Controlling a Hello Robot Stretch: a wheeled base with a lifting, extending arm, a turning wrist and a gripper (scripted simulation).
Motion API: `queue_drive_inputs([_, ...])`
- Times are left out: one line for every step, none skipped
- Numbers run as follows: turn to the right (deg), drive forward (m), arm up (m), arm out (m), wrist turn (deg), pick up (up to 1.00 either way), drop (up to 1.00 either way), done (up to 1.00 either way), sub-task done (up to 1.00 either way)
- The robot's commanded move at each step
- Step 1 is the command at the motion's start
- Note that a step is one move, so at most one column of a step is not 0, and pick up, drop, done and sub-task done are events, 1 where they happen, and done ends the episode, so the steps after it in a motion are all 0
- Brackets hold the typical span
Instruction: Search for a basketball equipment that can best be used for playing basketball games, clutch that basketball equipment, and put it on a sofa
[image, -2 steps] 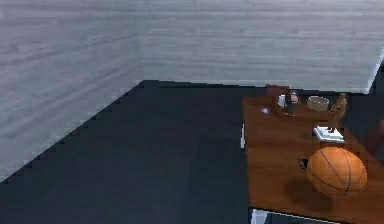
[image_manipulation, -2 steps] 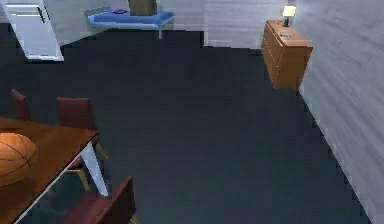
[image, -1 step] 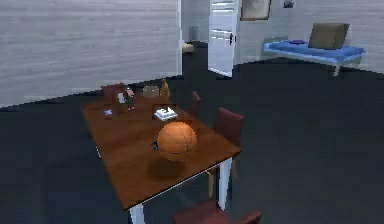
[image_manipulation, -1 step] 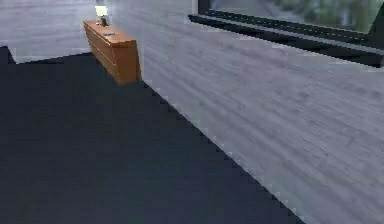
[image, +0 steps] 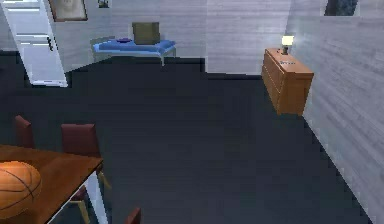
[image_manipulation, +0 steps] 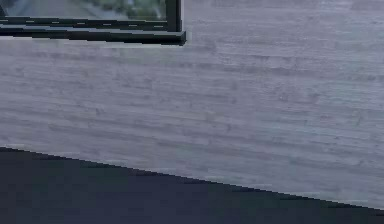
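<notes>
Forward view, basketball (image: 15, 190) on wooden table (image: 66, 168), blue bed (image: 135, 47) by far wall

no readable text, labels, numbers or signs anywhere

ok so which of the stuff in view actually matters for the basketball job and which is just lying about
For the job:
- orange basketball, on the wooden table

Just lying about:
- blue bed, by the far wall
- the wooden table itself
- red chairs
- dresser with a lamp
- white door
</notes>
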Motion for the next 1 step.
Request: queue_drive_inputs([3.0, 0.0, 0.0, 0.0, 0.0, 0.0, 0.0, 0.0, 0.0])
